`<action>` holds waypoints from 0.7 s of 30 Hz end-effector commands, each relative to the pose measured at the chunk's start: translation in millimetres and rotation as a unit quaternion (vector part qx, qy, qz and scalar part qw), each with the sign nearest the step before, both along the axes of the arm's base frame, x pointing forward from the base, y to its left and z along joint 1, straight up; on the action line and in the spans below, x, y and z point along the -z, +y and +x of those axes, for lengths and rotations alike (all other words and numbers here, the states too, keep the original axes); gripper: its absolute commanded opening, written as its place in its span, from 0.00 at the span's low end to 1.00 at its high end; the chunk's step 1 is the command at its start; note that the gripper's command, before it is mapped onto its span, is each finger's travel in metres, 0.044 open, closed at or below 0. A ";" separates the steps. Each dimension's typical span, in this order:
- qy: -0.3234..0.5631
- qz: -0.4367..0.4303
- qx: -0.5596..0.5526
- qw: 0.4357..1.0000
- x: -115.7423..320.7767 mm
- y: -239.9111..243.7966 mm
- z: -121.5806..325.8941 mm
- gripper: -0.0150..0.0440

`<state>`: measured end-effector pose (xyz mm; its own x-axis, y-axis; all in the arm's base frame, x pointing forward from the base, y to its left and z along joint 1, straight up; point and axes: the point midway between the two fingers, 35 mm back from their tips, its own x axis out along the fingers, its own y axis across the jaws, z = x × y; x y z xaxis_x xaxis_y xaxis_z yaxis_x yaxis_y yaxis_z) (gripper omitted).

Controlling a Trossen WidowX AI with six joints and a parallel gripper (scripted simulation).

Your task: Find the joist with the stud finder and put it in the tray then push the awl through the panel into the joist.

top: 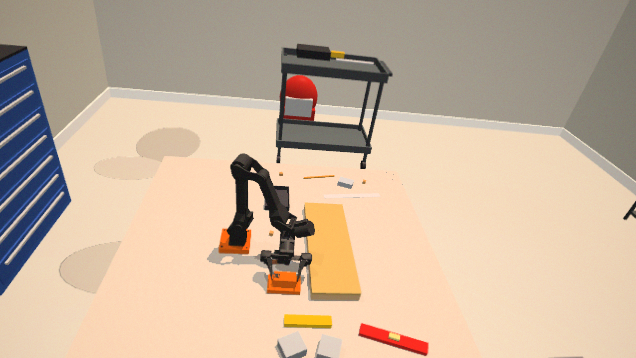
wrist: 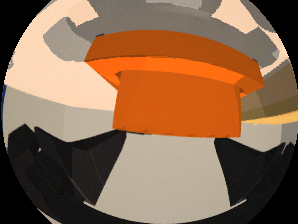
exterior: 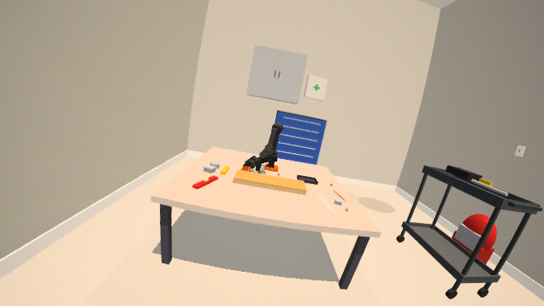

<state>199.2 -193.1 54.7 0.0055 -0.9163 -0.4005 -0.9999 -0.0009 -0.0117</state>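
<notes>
Your gripper (top: 286, 274) (wrist: 173, 136) has its fingers wide apart around the orange block-shaped tool (top: 284, 283) (wrist: 177, 102), with nothing clamped between them. You have that tool, which looks like the stud finder, on the table (top: 150, 300) (exterior: 265, 209), just beside one long side of the yellow floor panel (top: 336, 248) (exterior: 269, 182). Your arm (top: 241, 192) (exterior: 270, 147) bends down over it from an orange base (top: 223, 247) (exterior: 272, 168). The dark tray (top: 283, 194) (exterior: 307, 179) lies near the panel's far end in the top view, partly behind the arm. You can see a yellow bar (top: 307, 321) (exterior: 225, 170) and a red level (top: 375, 334) (exterior: 200, 184) near the panel's other end. You cannot tell where the awl is.
</notes>
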 end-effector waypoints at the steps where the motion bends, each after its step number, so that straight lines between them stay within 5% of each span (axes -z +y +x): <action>1: -0.002 0.000 0.001 1.000 -0.7 1.5 0.3 1.00; 21: -0.002 0.003 0.001 1.000 -6.3 17.2 0.8 1.00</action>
<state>197.2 -177.5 56.4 0.0001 -0.9116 -0.4110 -1.0000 -0.0004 0.0007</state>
